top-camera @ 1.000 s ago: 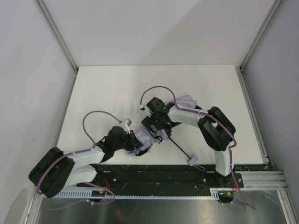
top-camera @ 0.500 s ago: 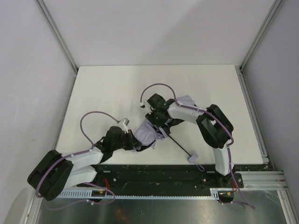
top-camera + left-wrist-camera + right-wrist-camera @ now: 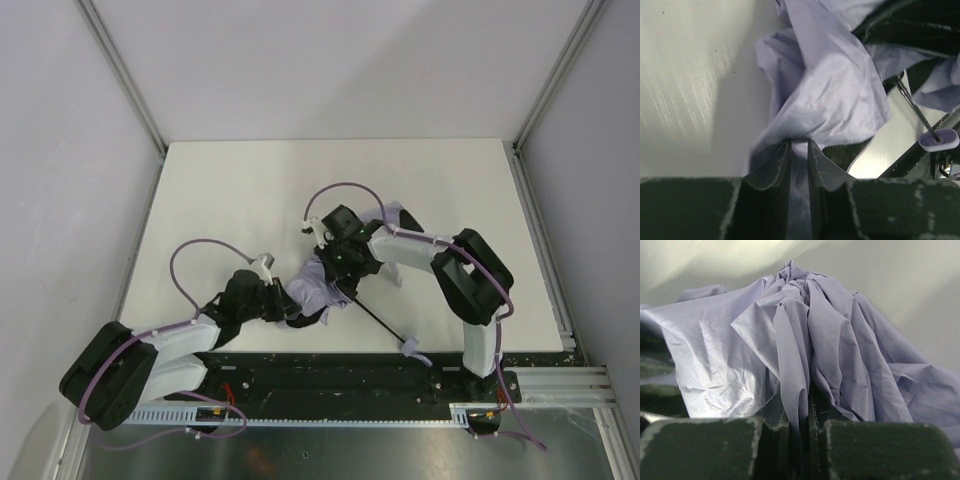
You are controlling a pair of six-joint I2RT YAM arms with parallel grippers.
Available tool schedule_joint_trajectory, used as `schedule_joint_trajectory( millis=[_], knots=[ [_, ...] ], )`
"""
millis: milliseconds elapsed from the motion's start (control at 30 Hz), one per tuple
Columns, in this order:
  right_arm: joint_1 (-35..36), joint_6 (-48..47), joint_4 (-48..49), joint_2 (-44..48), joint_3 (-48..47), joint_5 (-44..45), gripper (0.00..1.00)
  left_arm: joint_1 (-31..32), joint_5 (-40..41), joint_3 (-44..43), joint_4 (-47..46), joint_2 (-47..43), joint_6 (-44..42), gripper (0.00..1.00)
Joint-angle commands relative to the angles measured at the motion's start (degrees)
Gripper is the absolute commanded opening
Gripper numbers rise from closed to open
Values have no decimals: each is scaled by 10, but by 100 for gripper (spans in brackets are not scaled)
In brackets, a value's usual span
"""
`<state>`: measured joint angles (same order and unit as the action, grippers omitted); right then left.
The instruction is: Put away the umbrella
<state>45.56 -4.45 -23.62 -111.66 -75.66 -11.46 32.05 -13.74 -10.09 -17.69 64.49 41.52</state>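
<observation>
Looking down from the top camera, I see the umbrella lying crumpled on the white table, near its front edge, between the two arms. My left hand is narrowed onto a fold of the lavender canopy. My right hand pinches another fold (the cloth runs straight down between its fingers). The thin black shaft slants toward the near right and ends in the small handle by the table edge.
</observation>
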Motion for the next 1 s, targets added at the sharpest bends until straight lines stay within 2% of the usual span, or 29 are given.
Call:
schedule_joint_trajectory(
  millis=[0,167,333,400,567,800,967],
  knots=[
    [-8,33,-2,45,51,-68,0,-4,-4,-10,-7,6,-17,23],
    [-18,42,8,87,57,-115,0,-4,-14,-15,-5,-1,-14,26],
    [-40,67,28,123,71,-108,0,-4,-31,-13,-3,-47,-12,41],
    [-51,89,46,148,79,-126,0,-4,-34,-20,5,-54,-14,43],
    [-68,141,82,203,82,-204,0,-4,-38,-51,8,-17,-19,39],
    [-78,209,113,251,97,-306,0,-7,-32,-169,6,75,-33,35],
    [-122,225,117,275,104,-329,0,-8,-25,-220,6,104,-25,36]
  ],
)
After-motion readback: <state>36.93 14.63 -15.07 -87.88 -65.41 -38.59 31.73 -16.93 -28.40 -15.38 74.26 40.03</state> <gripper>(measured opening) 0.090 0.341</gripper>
